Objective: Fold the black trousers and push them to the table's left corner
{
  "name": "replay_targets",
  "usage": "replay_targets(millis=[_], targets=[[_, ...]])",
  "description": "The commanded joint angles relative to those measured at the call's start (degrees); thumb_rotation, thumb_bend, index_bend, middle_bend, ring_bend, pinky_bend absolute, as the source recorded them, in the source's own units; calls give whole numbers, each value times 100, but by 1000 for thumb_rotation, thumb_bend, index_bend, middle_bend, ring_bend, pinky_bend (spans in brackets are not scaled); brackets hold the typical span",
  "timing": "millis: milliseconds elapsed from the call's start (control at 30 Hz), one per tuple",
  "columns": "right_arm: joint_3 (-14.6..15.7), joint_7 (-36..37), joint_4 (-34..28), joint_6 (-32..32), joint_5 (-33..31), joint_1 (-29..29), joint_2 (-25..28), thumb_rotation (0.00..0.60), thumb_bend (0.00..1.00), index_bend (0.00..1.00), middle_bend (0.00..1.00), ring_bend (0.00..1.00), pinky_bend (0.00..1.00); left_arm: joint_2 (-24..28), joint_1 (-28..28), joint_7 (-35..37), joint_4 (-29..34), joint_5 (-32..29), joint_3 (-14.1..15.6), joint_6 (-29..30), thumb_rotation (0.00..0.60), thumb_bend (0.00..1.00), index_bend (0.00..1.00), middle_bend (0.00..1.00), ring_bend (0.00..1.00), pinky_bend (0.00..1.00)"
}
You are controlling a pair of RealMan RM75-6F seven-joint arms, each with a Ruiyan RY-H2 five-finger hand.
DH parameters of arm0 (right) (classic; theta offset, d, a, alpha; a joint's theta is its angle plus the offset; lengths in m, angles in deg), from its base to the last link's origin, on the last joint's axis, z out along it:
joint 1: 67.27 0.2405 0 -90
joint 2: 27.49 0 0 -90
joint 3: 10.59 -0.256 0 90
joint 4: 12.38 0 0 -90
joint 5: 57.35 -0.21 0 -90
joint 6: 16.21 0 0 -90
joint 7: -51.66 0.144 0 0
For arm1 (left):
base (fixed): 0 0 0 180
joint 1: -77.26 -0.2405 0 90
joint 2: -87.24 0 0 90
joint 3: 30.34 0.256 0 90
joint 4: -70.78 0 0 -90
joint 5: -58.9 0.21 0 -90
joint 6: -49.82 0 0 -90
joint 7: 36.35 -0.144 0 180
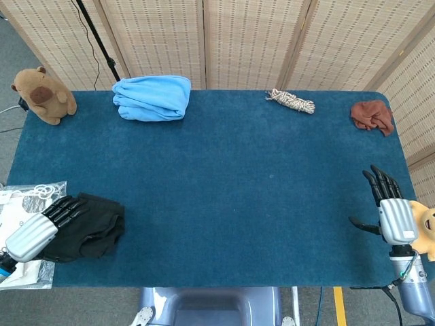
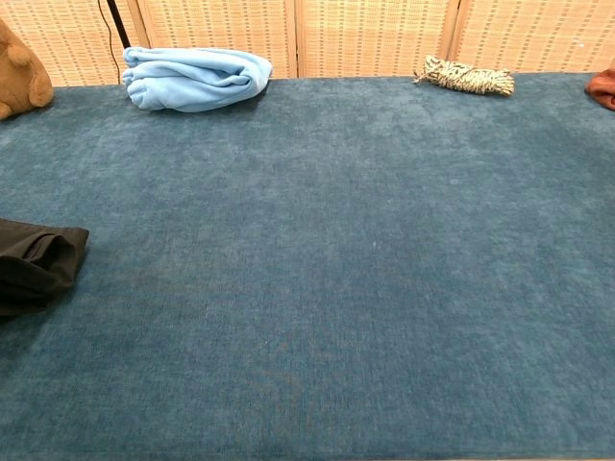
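The trousers (image 1: 92, 227) are seen as a folded dark bundle at the near left edge of the table (image 1: 224, 197), just beside a plastic bag (image 1: 20, 204) that overhangs that edge. In the chest view only their right end (image 2: 38, 264) is caught at the left border. The left hand (image 1: 42, 229) is lifted over the bundle's left side, fingers (image 1: 68, 207) stretched flat and together over the cloth; nothing is seen to be gripped, so a lift away is judged, not a grasp. The right hand (image 1: 392, 209) is held at the near right edge, fingers up and spread, thumb out, empty, well apart from the trousers.

Step in hand: folding is judged done, since the bundle is compact; the left hand is open and rising away from the bundle. The near left corner is already close.

Next move, as judged: the left hand is to be lifted clear so the fold is not opened. Care is needed at the bag and the table edge, since the bundle could be shoved off or ruck up.

Elsewhere, untouched along the far edge: blue cloth (image 1: 152, 98), rope (image 1: 290, 101), brown rag (image 1: 372, 115), brown toy (image 1: 42, 95). A yellow toy (image 1: 425, 227) sits by the right hand.
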Motion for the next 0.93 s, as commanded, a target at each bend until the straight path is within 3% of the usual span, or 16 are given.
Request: replay_targets(millis=[33, 233, 433, 633, 767, 933], targets=[[-43, -46, -146, 14, -44, -11, 126, 600, 0, 0, 0, 0, 65, 537, 29, 405, 796, -215, -115, -60, 417, 49, 0, 0, 0, 0], [-59, -178, -295, 67, -149, -62, 260, 600, 0, 0, 0, 0, 46, 946, -137, 776, 1496, -578, -342, 49, 416, 43, 0, 0, 0, 0], [-227, -738, -285, 30, -445, -102, 236, 600, 0, 0, 0, 0, 29, 1157, -283, 295, 2456, -1224, -666, -326, 453, 38, 0, 0, 0, 0], [-237, -919, -269, -97, -398, -143, 188, 600, 0, 0, 0, 0, 17, 1059, -402, -1873, 3686, -2184, -1242, -652, 599, 30, 0, 0, 0, 0], [-235, -1063, -276, -191, -348, -171, 179, 600, 0, 0, 0, 0, 14, 1046, -427, -2496, 4174, -2494, -1422, -814, 600, 30, 0, 0, 0, 0], [-252, -1203, -331, -249, -361, -207, 197, 600, 0, 0, 0, 0, 7, 971, -449, -3070, 4260, -2717, -1575, -924, 600, 31, 0, 0, 0, 0]])
